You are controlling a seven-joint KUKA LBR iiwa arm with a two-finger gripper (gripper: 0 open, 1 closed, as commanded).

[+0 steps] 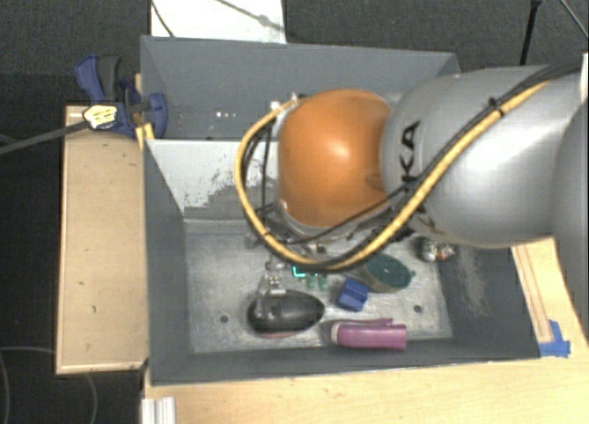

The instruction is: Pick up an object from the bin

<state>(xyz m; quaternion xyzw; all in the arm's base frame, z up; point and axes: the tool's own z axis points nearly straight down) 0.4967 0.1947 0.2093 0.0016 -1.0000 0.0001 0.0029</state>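
My gripper (273, 286) hangs low under the arm's orange cover, at the front middle of the bin. Right below it, touching or nearly so, lies a black oval thing (286, 315) with a grey top. To the right of the gripper sits a small blue block (352, 296). A purple cylinder with a lighter cap (370, 335) lies along the front wall, to the right of the black oval thing.
A dark teal disc (387, 272) lies further right, half under the arm, with a small silver piece (428, 249) beyond it. The arm and its cables cover the bin's middle and right. Bare bin floor shows at the left.
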